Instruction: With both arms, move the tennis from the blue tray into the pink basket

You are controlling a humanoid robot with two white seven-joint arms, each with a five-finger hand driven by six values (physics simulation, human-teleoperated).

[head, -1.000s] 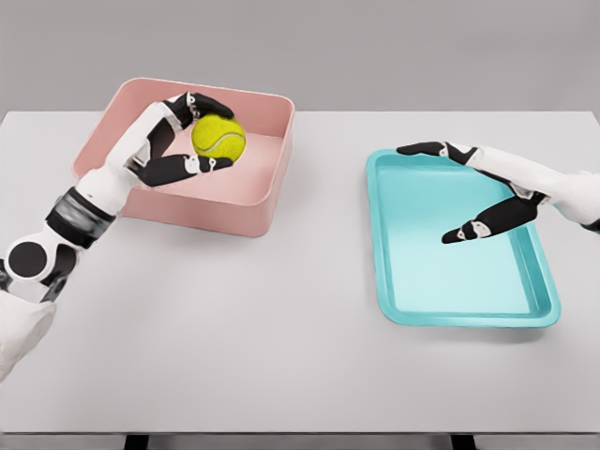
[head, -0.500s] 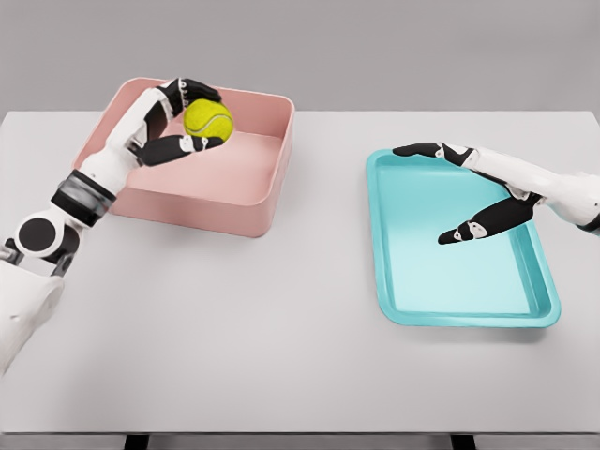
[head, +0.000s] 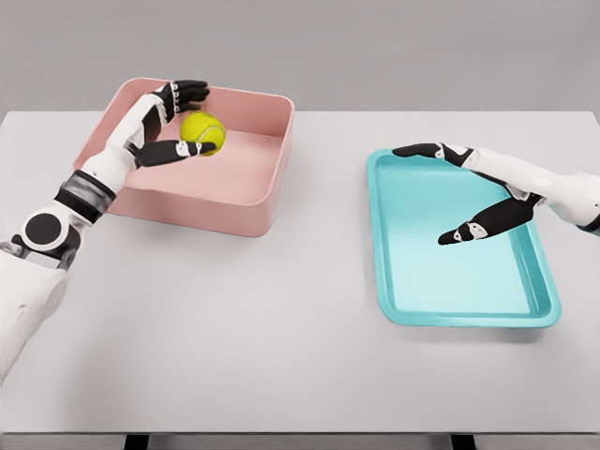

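Note:
The yellow tennis ball (head: 203,132) is inside the pink basket (head: 216,212), near its back left part, just below the spread fingers of my left hand (head: 194,120). The upper fingers (head: 187,91) stand clear above the ball and the thumb (head: 176,150) lies beside its lower edge, so the hand is open. I cannot tell whether the ball rests on the basket floor. My right hand (head: 427,194) hovers open over the left half of the blue tray (head: 469,319), which holds nothing.
The basket stands at the table's back left and the tray at the right. The white table (head: 281,328) stretches between them and toward the front edge.
My left hand moved back and left over the basket, then spread its fingers off the ball, which now sits lower. The right hand has barely moved.

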